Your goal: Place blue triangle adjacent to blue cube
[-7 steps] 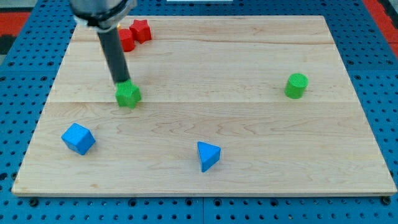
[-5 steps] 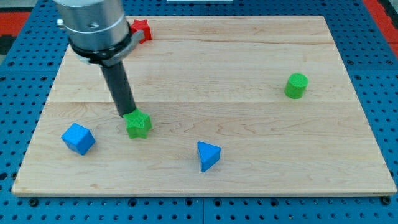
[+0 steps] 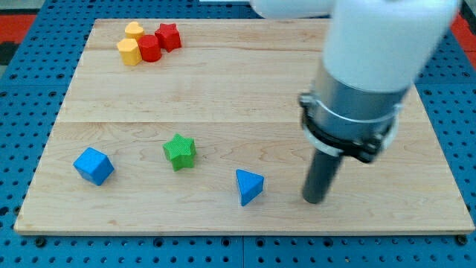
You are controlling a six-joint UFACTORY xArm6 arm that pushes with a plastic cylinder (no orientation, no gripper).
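Blue plastic triangle (image 3: 249, 186) lay near the wooden board's (image 3: 245, 82) bottom edge, roughly centre, with the blue plastic cube (image 3: 94, 165) well apart at its 9 o'clock, near the view's left edge. My tip (image 3: 314, 199) stood on the board at the triangle's 3 o'clock, near but not touching. Judgement: that side suits a push toward 9 o'clock, sending the triangle to the cube. No gripper fitted, so no jaw state to record; the rod held nothing. Green plastic star (image 3: 179, 151) sat at the triangle's 10 o'clock, just above the likely path; risk of clipping. Red (image 3: 168, 36) and yellow blocks (image 3: 131, 50) clustered at the view's top left, clear of the route.
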